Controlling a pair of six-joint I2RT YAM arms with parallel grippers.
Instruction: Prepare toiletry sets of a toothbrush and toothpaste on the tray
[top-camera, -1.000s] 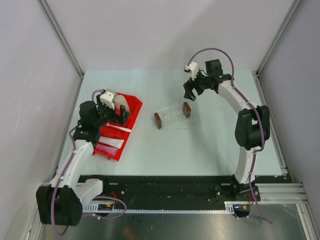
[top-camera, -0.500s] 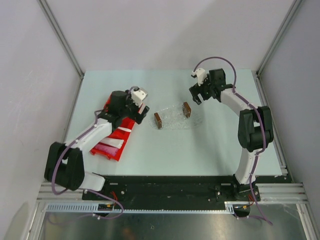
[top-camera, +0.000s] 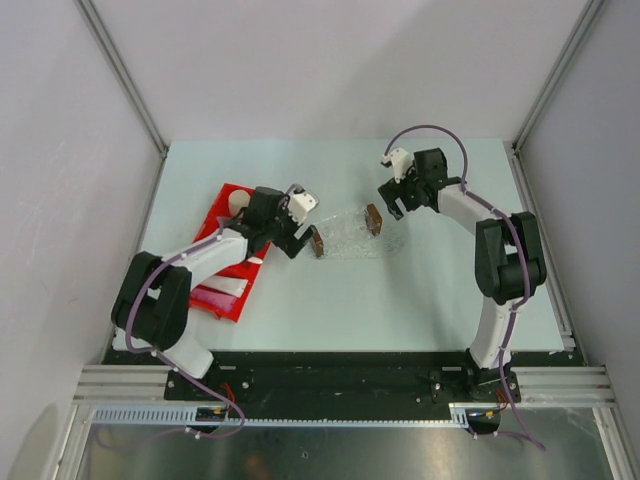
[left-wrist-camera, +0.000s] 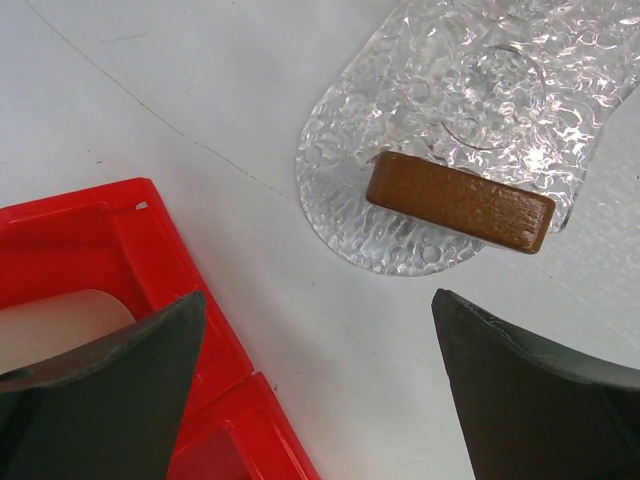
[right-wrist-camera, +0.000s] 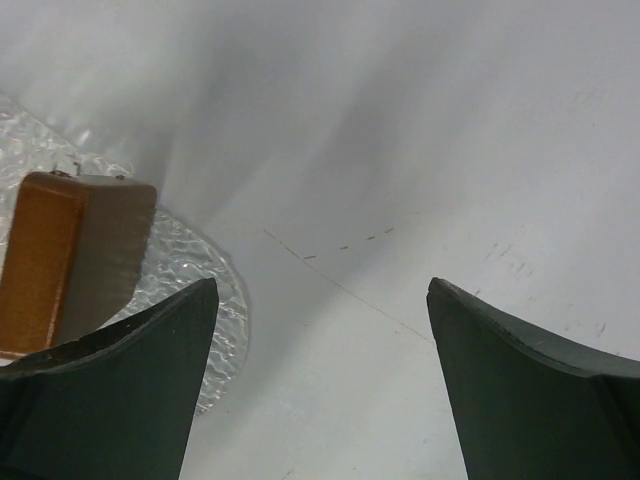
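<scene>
Tray (top-camera: 348, 236): clear plastic.
Left tool (left-wrist-camera: 315, 300): spread, empty, 9 o'clock of tray.
Right tool (right-wrist-camera: 320, 285): spread, empty, 2 o'clock of tray.

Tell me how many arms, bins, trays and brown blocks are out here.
Arms: 2 (left, right)
Red bin: 1
Clear tray: 1
Brown blocks: 2 ()
Total: 6

Tray (left-wrist-camera: 480, 90): clear plastic with a pebbled, glinting pattern is being shown; brown blocks (left-wrist-camera: 460, 200) are being displayed at its ends. Bin (top-camera: 218, 225), at 9 o'clock of it: bright red is being shown. Table (top-camera: 400, 290): pale mint is being shown.
</scene>
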